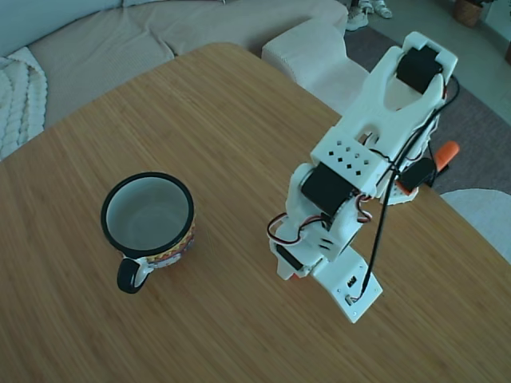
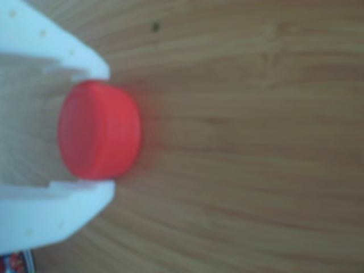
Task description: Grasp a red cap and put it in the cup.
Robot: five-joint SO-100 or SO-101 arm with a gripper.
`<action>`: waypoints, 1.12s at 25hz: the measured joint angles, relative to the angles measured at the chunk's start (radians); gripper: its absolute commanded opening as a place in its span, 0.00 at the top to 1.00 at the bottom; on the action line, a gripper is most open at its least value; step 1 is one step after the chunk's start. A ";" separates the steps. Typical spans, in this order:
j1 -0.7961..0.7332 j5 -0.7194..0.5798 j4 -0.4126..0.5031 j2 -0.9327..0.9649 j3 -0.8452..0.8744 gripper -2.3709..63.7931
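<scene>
Other view, left of frame: the white gripper (image 2: 94, 131) clenches the red cap (image 2: 99, 129) at table level; carrying it to the cup (image 1: 148, 219) remains.

Bamboo-grained table (image 1: 223, 120) (round-edged); cup (image 1: 149, 223) and red cap (image 2: 99, 129) directly on it

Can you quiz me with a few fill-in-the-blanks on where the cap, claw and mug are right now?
1. In the other view, the red cap sits between the two white ____ of the claw.
2. The cup is ____ inside.
3. The cup stands on the ____ table.

Missing words: fingers; empty; wooden
</scene>
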 measured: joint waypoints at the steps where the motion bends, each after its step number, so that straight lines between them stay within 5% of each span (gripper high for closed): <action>1: 0.000 0.000 0.000 0.000 0.000 0.97; 10: 0.087 0.000 0.008 0.006 -0.041 0.97; 22: 0.250 -0.002 0.270 0.242 -0.307 0.97; 28: 0.457 -0.002 0.319 0.371 -0.419 0.97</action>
